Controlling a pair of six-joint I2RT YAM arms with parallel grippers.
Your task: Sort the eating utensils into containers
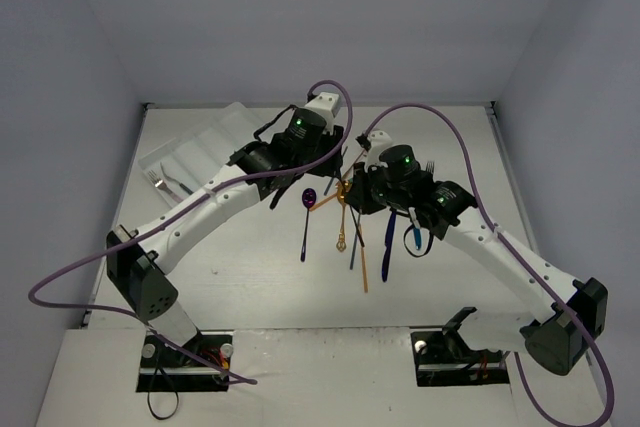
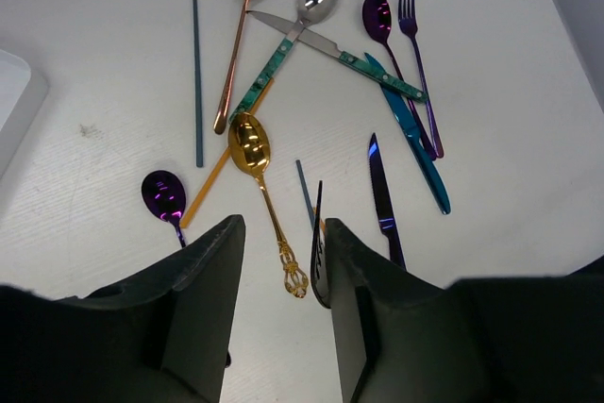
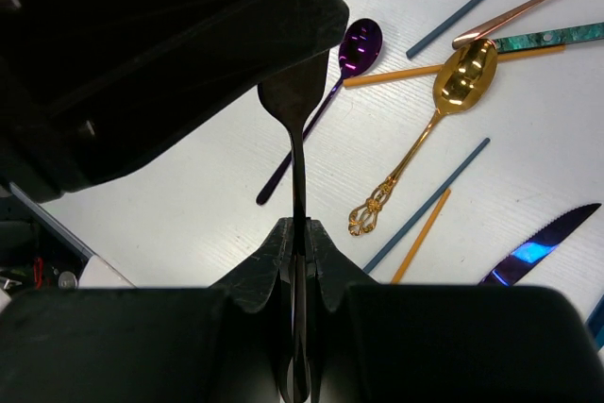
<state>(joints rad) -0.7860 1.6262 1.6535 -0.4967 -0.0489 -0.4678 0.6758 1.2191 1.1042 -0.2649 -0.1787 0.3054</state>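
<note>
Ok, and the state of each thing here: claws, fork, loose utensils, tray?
right claw: shut on the black fork.
black fork: held up off the table, head at the left claw.
left claw: open, jaws either side of the fork.
other utensils: lying loose on the table.
tray: a silver fork inside.

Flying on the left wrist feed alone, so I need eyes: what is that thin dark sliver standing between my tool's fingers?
Observer: A black fork, edge-on to you. The right tool is shut on its handle.
Operator: Which end points away from that tool?
Observer: The tines. In the right wrist view they reach past what looks like the left tool's black body.
Operator: Anything in the tray yet?
Observer: One silver fork lies at the near-left end of the tray.
</note>
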